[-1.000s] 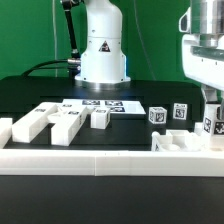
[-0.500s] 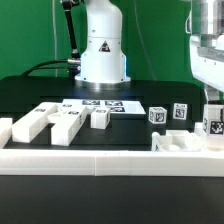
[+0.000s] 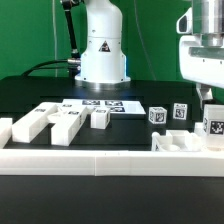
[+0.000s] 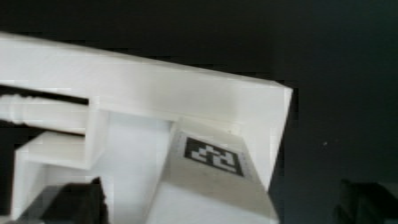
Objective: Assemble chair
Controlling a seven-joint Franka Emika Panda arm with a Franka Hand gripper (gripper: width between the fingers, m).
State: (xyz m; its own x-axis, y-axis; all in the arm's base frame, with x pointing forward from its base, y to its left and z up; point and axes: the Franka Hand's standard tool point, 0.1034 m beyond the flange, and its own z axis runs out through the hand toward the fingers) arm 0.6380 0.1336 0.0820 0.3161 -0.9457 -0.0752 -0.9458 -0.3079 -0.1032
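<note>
A white chair part [image 3: 183,142], a low stepped piece, lies at the exterior view's right with an upright tagged post [image 3: 212,125] on it. My gripper [image 3: 207,99] hangs just above that post. In the wrist view the tagged post [image 4: 210,160] runs between my dark fingers [image 4: 68,203], with a dark gap showing beside it, so the gripper [image 4: 214,208] is open and grips nothing. Three loose white blocks [image 3: 31,124] [image 3: 66,124] [image 3: 100,118] lie at the exterior view's left. Two small tagged cubes [image 3: 158,115] [image 3: 180,112] stand behind the stepped piece.
A long low white rail [image 3: 100,158] runs across the front of the black table. The marker board [image 3: 103,104] lies flat before the robot's white base [image 3: 102,50]. A green backdrop closes the rear.
The jaws have spread apart and let go of the tagged post. The hand has kept its height. The post and the other parts have stayed put.
</note>
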